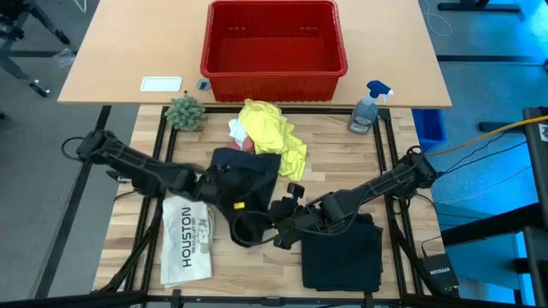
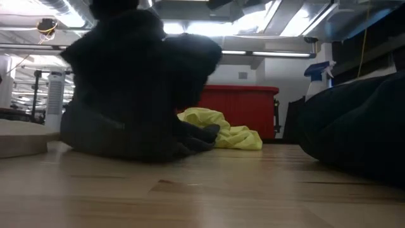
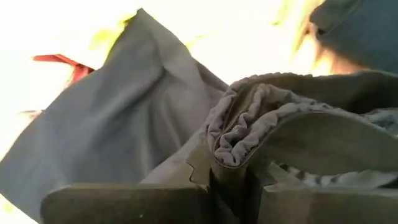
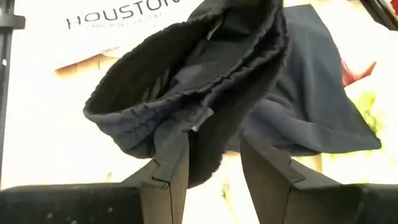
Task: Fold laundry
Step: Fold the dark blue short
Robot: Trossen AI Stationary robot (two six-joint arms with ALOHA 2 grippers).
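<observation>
Table: light wood top [image 1: 402, 197], seen from above, with a tan desk behind it carrying a red basket [image 1: 273, 47]; a small plant [image 1: 185, 112] and a spray bottle [image 1: 366, 108] are parked at the back edge.

Left gripper [image 1: 208, 185]: clamped tight on the gathered waistband of the dark trousers [image 1: 246, 181], the fabric bunched between its fingers [image 3: 130, 200] in the left wrist view.

HOUSTON item [image 1: 187, 239]: laid flat near the front left, beside the left arm, not part of the pile.

Trousers: held up off the table in the middle between both arms, waistband pulled open into a loop, the rest draped back toward the yellow shirt [image 1: 272, 130]. Not folded yet.

Unfolded pile: yellow shirt crumpled behind the trousers, with a bit of white cloth [image 1: 236, 130] and pink cloth [image 1: 248, 145] tucked at its left edge. All untouched, as far as can be seen.

Right gripper [image 1: 286, 226]: the other side of the waistband is not yet pinched between its fingers [image 4: 166, 182], jaws partly open near the elastic edge.

Folded stack [image 1: 342, 252]: a dark item is laid flat and squared at the front right, so that piece looks done.

Progress: early on, probably; two pieces folded, trousers in hand, three smaller pieces left.
</observation>
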